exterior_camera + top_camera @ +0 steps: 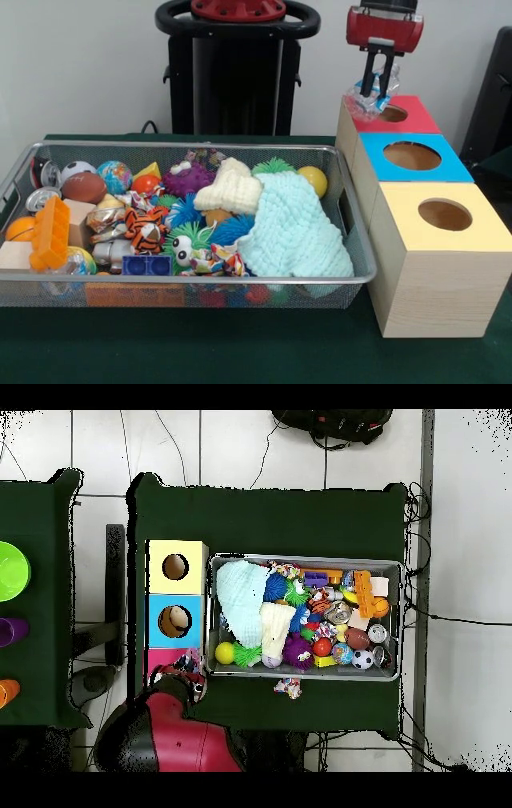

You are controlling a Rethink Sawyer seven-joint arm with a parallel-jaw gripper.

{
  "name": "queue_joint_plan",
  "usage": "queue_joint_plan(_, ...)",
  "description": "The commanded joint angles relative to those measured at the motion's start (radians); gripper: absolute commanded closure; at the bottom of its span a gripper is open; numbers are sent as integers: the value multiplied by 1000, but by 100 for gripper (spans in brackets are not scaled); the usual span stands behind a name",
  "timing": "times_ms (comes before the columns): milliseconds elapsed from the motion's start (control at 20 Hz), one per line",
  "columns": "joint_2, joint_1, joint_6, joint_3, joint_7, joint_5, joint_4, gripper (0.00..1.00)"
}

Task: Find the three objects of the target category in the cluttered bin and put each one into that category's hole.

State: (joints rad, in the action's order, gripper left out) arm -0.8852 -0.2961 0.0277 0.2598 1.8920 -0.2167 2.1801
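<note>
Fingers (376, 72) were closed on a clear bottle (370, 98), held by the gripper (374, 86) above the red box (398, 114), seemingly so it could be carried on to the red-topped hole beside the bin (192, 280)

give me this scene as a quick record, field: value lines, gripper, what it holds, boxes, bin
gripper: above the red box, jaws shut on a clear bottle
bottle position: over the red box's near corner, beside the blue box, not yet over the red hole
boxes: red, blue, yellow in a row beside the bin
bin: full of toys, balls, cans, with a mint cloth at the box end
outside bin: a small wrapper-like item on the table
</note>
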Motion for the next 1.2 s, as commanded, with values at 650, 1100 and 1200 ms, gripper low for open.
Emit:
queue_joint_plan(650, 182, -251, 317, 212, 329, -265, -293, 100)
queue_joint_plan(1100, 219, -147, 347, 165, 258, -267, -390, 100)
queue_joint_plan(1200, 226, -125, 360, 154, 250, -264, -412, 100)
